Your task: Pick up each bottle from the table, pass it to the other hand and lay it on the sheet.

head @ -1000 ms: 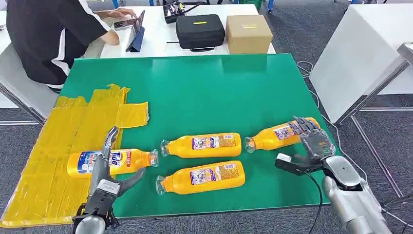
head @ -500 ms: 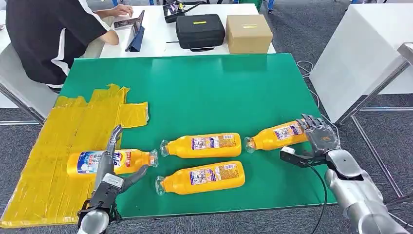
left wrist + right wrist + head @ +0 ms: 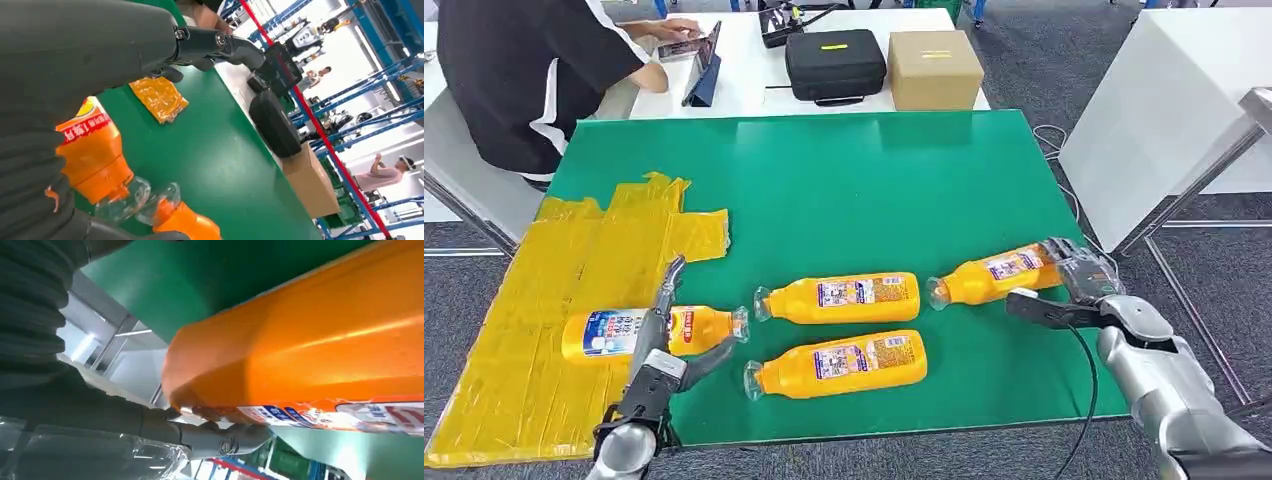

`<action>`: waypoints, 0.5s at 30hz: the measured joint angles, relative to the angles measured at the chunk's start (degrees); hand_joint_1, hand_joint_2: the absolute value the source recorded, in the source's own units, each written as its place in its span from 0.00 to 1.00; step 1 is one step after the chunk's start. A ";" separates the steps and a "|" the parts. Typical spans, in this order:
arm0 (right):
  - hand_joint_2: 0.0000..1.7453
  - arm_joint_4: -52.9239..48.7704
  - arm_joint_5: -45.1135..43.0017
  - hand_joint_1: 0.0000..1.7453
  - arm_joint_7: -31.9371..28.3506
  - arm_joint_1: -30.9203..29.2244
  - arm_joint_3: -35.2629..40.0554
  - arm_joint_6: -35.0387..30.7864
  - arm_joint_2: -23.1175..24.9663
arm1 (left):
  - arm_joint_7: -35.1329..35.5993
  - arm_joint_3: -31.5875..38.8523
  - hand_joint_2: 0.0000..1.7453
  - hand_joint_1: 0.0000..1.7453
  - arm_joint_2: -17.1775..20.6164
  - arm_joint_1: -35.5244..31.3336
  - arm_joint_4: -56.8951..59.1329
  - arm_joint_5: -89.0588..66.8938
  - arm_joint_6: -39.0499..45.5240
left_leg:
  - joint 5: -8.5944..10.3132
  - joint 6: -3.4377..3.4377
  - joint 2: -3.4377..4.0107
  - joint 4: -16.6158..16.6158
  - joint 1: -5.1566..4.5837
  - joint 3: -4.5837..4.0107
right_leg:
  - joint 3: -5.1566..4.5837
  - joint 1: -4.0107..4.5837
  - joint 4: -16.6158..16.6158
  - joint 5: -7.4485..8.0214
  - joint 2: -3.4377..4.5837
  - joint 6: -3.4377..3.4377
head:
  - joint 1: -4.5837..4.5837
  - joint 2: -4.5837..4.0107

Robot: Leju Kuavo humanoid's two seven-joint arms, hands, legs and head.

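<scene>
Four orange bottles are lying on their sides: you are seeing the green table (image 3: 844, 180) carrying three of them, while the yellow sheet (image 3: 544, 300) is bearing most of the fourth bottle (image 3: 624, 331). Your left hand (image 3: 664, 345) is hovering over that bottle's neck with fingers spread, holding nothing. Your right hand (image 3: 1079, 285) is curling fingers around the base of the rightmost bottle (image 3: 994, 276), which is still resting on the table.

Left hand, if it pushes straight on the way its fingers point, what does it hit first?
Nothing close: it would pass above the orange bottle with the blue label lying on the yellow sheet: the left hand points slightly upward.
</scene>
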 measured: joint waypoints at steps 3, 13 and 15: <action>1.00 0.74 -0.04 0.00 -0.24 -0.57 0.72 0.02 0.39 | -0.02 0.00 1.00 0.00 -0.17 0.00 0.35 0.00 -0.02 | 0.00 0.00 0.00 0.00 0.01 0.03 | 0.02 0.01 0.00 0.00 0.00 0.00 | 0.00 0.02; 1.00 1.42 1.53 0.00 0.96 -0.77 3.34 -3.30 1.68 | -0.66 0.20 1.00 0.00 -0.26 -0.22 1.99 -0.02 -0.11 | -0.03 -0.03 0.14 -0.01 0.08 0.37 | 0.27 0.05 -0.01 0.00 0.15 -0.01 | 0.00 0.00; 1.00 1.33 1.81 0.00 1.50 -0.48 3.78 -3.22 1.90 | -0.72 0.20 1.00 0.00 -0.52 -0.63 2.55 -0.04 -0.11 | -0.03 -0.03 0.14 -0.03 0.08 0.47 | 0.40 0.05 -0.02 0.00 0.16 -0.01 | -0.02 0.00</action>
